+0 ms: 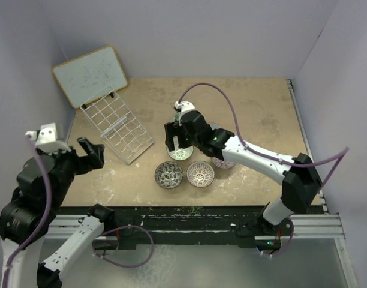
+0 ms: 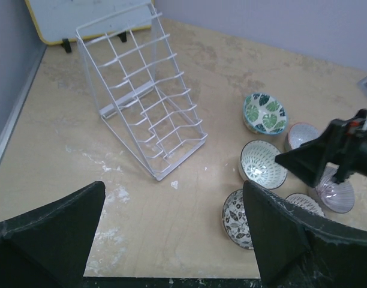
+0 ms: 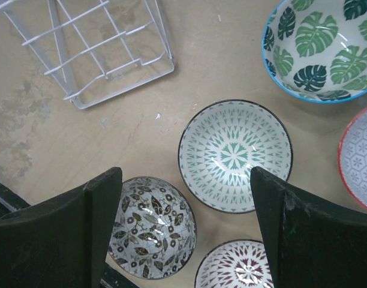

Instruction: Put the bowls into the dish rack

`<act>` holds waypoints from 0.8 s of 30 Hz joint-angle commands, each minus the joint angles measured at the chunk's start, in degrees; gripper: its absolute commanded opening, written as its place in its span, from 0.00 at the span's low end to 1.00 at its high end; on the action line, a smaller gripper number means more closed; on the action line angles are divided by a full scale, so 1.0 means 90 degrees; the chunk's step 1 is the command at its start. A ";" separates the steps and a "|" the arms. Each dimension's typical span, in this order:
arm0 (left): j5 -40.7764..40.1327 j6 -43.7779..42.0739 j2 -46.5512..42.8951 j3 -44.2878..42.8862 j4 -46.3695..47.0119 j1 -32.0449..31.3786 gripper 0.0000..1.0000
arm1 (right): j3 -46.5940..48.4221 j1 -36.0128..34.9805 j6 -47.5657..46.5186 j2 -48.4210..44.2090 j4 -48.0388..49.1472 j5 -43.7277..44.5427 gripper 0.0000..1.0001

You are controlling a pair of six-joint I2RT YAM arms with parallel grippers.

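Observation:
The white wire dish rack (image 1: 117,127) stands empty at the left of the table, also in the left wrist view (image 2: 141,102). Several bowls cluster to its right: a green leaf bowl (image 3: 321,48), a teal radial bowl (image 3: 234,155), a black floral bowl (image 3: 150,225), a maroon radial bowl (image 3: 237,267), a red-rimmed bowl (image 3: 360,159) and a purple-pink bowl (image 2: 333,195). My right gripper (image 1: 176,144) is open and empty above the cluster, with the teal radial bowl between its fingers in the right wrist view (image 3: 184,180). My left gripper (image 1: 95,153) is open and empty left of the rack (image 2: 173,192).
A wood-framed whiteboard (image 1: 87,75) leans at the back left behind the rack. White walls close the table at the back and on both sides. Bare tabletop (image 2: 165,234) lies between my left gripper and the bowls.

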State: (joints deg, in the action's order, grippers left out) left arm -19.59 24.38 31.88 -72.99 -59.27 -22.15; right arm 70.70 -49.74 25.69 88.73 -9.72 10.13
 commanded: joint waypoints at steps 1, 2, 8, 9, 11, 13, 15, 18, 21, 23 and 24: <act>-0.0355 -0.0166 -0.0306 -0.0777 -0.0613 0.0036 0.99 | 0.0599 -0.0096 0.0210 0.0420 0.0015 0.0315 0.86; -0.0403 -0.0168 -0.0359 -0.0882 -0.0720 0.0034 0.99 | 0.0699 -0.0111 0.0248 0.0558 -0.0044 0.0328 0.81; -0.0558 -0.0155 -0.0711 -0.1059 -0.1096 0.0032 0.99 | 0.1127 -0.0288 0.0505 0.1381 -0.0365 0.0406 0.70; -0.0548 -0.0146 -0.0760 -0.1033 -0.1100 0.0039 0.99 | 0.1200 -0.0336 0.0548 0.1516 -0.0399 0.0444 0.70; -0.0498 -0.0149 -0.0832 -0.1028 -0.1100 0.0035 0.99 | 0.1378 -0.0435 0.0603 0.1797 -0.0497 0.0595 0.70; -0.0453 -0.0182 -0.0837 -0.1052 -0.1126 0.0028 0.99 | 0.1570 -0.0494 0.0696 0.2069 -0.0705 0.0826 0.69; -0.0423 -0.0206 -0.0837 -0.1090 -0.1160 0.0032 0.99 | 0.1656 -0.0517 0.0772 0.2253 -0.0783 0.0954 0.69; -0.0423 -0.0250 -0.0861 -0.1128 -0.1220 0.0024 0.99 | 0.1644 -0.0536 0.0863 0.2370 -0.0786 0.1089 0.67; -0.0453 -0.0251 -0.0935 -0.1109 -0.1239 0.0025 0.99 | 0.1601 -0.0556 0.0904 0.2470 -0.0772 0.1225 0.64; -0.0453 -0.0249 -0.0972 -0.1083 -0.1247 0.0024 0.99 | 0.1621 -0.0599 0.0898 0.2588 -0.0767 0.1285 0.63; -0.0462 -0.0248 -0.0995 -0.1082 -0.1246 0.0025 0.99 | 0.1648 -0.0634 0.0896 0.2662 -0.0774 0.1357 0.62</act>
State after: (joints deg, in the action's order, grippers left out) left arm -23.38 23.31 23.97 -81.89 -71.02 -22.13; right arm 83.05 -54.76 32.47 112.27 -16.51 18.22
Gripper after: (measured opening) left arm 0.990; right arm 0.637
